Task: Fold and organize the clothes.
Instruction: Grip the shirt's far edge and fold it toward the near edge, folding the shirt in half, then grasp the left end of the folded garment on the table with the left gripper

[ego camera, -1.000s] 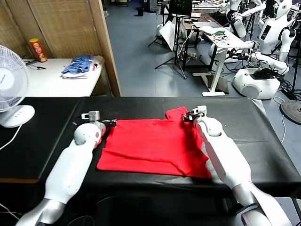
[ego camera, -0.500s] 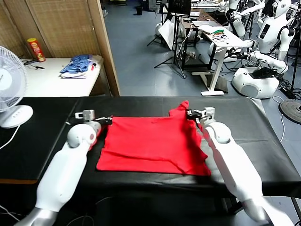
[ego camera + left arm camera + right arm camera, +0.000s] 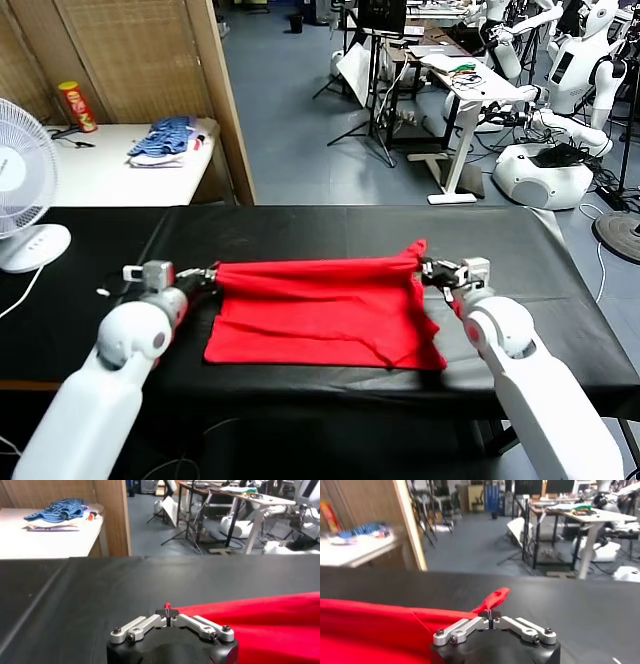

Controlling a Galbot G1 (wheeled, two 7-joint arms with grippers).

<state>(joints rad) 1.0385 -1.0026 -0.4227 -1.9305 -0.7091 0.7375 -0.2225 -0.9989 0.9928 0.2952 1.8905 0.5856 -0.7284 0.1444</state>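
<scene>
black desk (image 3: 90, 290) carries the red t-shirt (image 3: 315, 320); my left gripper (image 3: 208, 272) pinches its far-left corner, my right gripper (image 3: 428, 270) its far-right corner, that edge stretched taut and lifted between them, lying crosswise.

Left gripper (image 3: 212, 271) pinched shut, arm stretched forward, wrist turned inward | right gripper (image 3: 424, 268) pinched shut, arm stretched forward, wrist turned inward | both level, well apart, facing each other
</scene>
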